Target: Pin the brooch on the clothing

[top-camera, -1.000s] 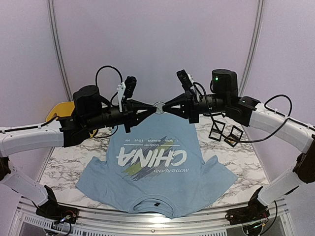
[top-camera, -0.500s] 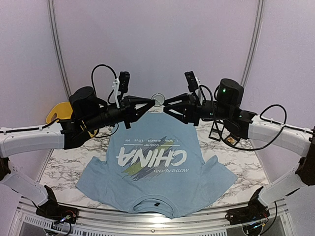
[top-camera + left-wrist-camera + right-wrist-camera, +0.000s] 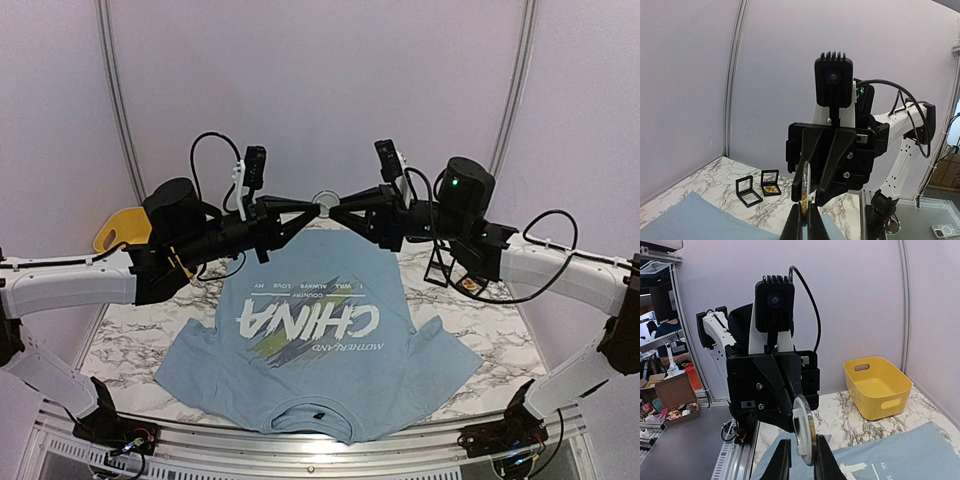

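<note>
Blue fabric fills the lower centre of the top view: the shirt [image 3: 310,370] lies flat on the marbled bench [image 3: 130,330], collar toward the bottom edge, so the white "CHINA" lettering reads upside down. Yellow-green streaks cross the chest beneath the letters.

Above the shirt's far hem, in the middle of the frame, we see both arms reaching inward until their tips meet at the brooch [image 3: 323,199], a small round disc with a pale rim held in the air, clear of the cloth. The left gripper [image 3: 312,207] comes in from the left, and its wrist view shows the two fingers pressed nearly together at the bottom centre, pinching the disc's edge between them. The right gripper [image 3: 336,207] faces it from the right. In its own wrist view the fingers stand on either side of the disc, one touching it; a thin gap seems to remain at the other, so we cannot tell whether it truly grips.

At the left of the top view a yellow bin [image 3: 120,228] sits behind the left arm. At the right, two black frames [image 3: 455,270] rest on the bench, partly hidden by the right arm.
</note>
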You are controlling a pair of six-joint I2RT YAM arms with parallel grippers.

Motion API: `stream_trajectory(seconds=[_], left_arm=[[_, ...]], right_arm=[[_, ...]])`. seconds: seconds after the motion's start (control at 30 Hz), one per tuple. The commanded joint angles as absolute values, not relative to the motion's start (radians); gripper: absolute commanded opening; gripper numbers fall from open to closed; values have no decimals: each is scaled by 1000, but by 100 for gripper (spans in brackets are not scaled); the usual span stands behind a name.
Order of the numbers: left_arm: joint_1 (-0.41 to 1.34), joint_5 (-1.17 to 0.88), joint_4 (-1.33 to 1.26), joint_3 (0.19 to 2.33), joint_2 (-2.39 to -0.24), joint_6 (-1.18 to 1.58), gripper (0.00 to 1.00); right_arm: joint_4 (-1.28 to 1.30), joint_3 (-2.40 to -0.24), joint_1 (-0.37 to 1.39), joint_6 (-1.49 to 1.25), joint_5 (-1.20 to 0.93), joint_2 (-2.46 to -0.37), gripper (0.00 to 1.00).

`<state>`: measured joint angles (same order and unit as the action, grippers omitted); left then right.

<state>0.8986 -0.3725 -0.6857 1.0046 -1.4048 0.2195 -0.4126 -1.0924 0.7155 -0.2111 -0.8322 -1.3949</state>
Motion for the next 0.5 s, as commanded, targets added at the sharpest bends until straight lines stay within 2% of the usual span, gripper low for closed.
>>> stream_trajectory(seconds=[0.0,0.03,0.27,0.3,0.37,0.4,0.47], left_arm=[[904,-403,-726,1009,-1416,224,0],[904,-403,-726,1009,-1416,224,0],[904,-388,-724,992,-1398,199,0],[903,-378,-719,984,-1390,178,4],[903,-345,-684,970,-1363,108,40],[902,-324,-635,969,-1348,61,48],[903,-266,-521,987,-1329,-63,52]], right_arm=[[-452,-1144,724,-225,-843,-1399,4],[-449,-1146,724,-225,-846,-1400,0],[-338,-1167,722,-162,-852,-1384,0],[-296,-1178,721,-130,-851,-1379,0],[-150,-1210,718,-43,-832,-1368,0],[-58,-1237,720,22,-807,-1365,0],[145,-1290,724,137,-731,-1366,0]])
